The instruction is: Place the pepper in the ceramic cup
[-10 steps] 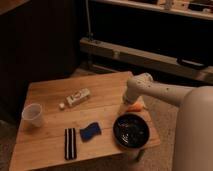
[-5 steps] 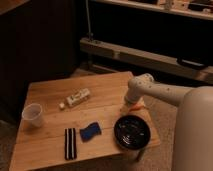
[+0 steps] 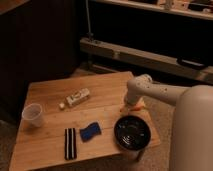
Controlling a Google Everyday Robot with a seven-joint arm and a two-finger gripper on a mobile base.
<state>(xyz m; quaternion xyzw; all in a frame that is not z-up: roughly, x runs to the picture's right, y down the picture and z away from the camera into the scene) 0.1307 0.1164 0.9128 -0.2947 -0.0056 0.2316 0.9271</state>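
Note:
The pepper (image 3: 136,106) is a small orange-red piece lying on the wooden table (image 3: 105,85) near its right edge, just beyond the dark bowl. My gripper (image 3: 128,107) points down at the table right beside the pepper, at the end of the white arm (image 3: 155,92) that comes in from the right. The arm's wrist partly covers the pepper. The ceramic cup (image 3: 32,115) is small and white and stands upright at the table's far left, well away from the gripper.
A wide dark glossy bowl (image 3: 132,133) sits at the front right corner. A blue cloth-like object (image 3: 90,131) and a black striped item (image 3: 70,143) lie at the front middle. A white tube (image 3: 77,97) lies mid-table. Dark shelving stands behind.

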